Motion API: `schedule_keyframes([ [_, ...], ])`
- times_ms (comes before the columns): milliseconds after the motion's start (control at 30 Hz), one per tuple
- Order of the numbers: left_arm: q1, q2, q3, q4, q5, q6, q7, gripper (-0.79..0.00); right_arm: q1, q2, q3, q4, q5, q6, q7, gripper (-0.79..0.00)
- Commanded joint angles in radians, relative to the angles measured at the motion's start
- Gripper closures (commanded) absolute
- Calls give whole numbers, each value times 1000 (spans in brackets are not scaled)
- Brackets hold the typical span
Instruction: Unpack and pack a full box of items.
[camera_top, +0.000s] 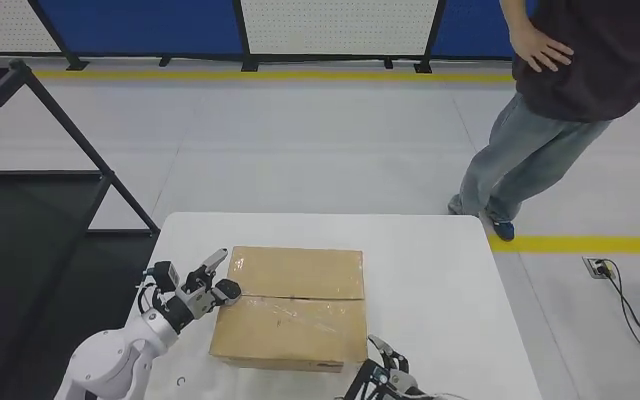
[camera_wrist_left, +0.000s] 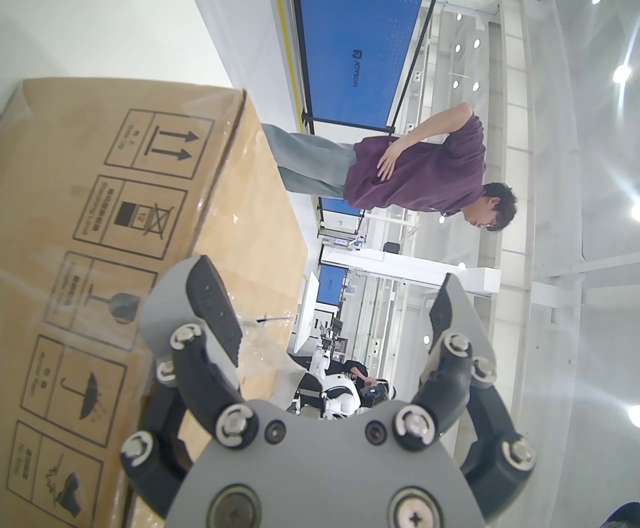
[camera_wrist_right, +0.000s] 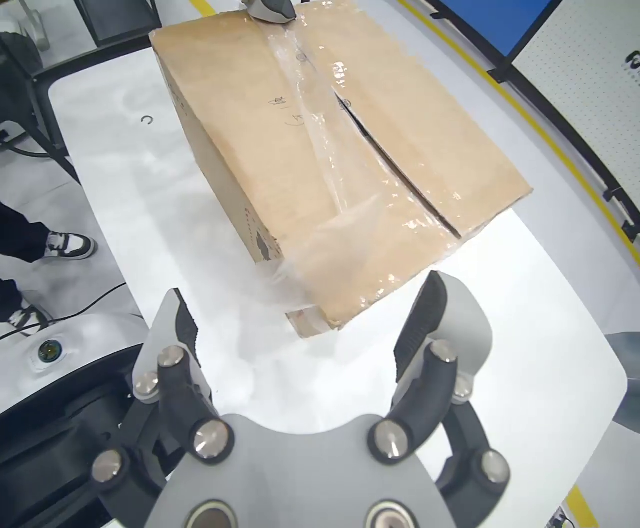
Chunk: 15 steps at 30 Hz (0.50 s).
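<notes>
– One cardboard box (camera_top: 290, 305) on the white bench (camera_top: 430, 290), flaps down, clear tape (camera_wrist_right: 320, 125) along the centre seam (camera_wrist_right: 395, 170). Where does it lie from each hand?

– Left hand (camera_wrist_left: 330, 300): spread open, nothing held, at the box's left end. One pad (camera_wrist_left: 212, 295) is just beside the top edge where the seam ends; touching or barely off, cannot tell. Right hand (camera_wrist_right: 307, 305): also open and empty, over the bench off the box's right end, near the front corner, apart from the cardboard.

– Nearer arm?

– Left, by my reading.

– Long axis?

– It runs side to side across the bench, one end toward each hand; seam and tape follow it. The printed end panel (camera_wrist_left: 100, 250) faces the left hand. The right end faces the right hand, with a loose tape tail (camera_wrist_right: 325, 260) hanging over it.

– Seam condition?

– Flaps part slightly toward the right end; the tape is wrinkled there.

– Judgement: unpacking not yet begun. The next move likely turns on the tape tail, which points at the right hand, though the left sits closer to the seam.
</notes>
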<state>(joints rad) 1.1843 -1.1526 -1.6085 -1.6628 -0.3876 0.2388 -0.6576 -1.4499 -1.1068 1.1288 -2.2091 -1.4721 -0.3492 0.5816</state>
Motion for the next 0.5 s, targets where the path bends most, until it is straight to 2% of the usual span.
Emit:
schedule_keyframes([
  [0,0,0,0,0,0,0,0,-785,-3,-2,-16,5,-32,22,-17,-785],
  [167,0,0,0,0,0,0,0,-785,-23,-9,-52,-5,-129,110,-32,-785],
  [200,0,0,0,0,0,0,0,-785,-26,-10,-58,-7,-149,128,-33,-727],
  [233,0,0,0,0,0,0,0,-785,-29,-11,-64,-8,-165,143,-33,-329],
  [267,0,0,0,0,0,0,0,-785,-32,-13,-70,-9,-177,155,-32,-89],
  [300,0,0,0,0,0,0,0,-785,-34,-14,-74,-9,-187,163,-29,0],
  [467,0,0,0,0,0,0,0,-785,-30,-19,-86,-9,-205,174,-10,0],
])
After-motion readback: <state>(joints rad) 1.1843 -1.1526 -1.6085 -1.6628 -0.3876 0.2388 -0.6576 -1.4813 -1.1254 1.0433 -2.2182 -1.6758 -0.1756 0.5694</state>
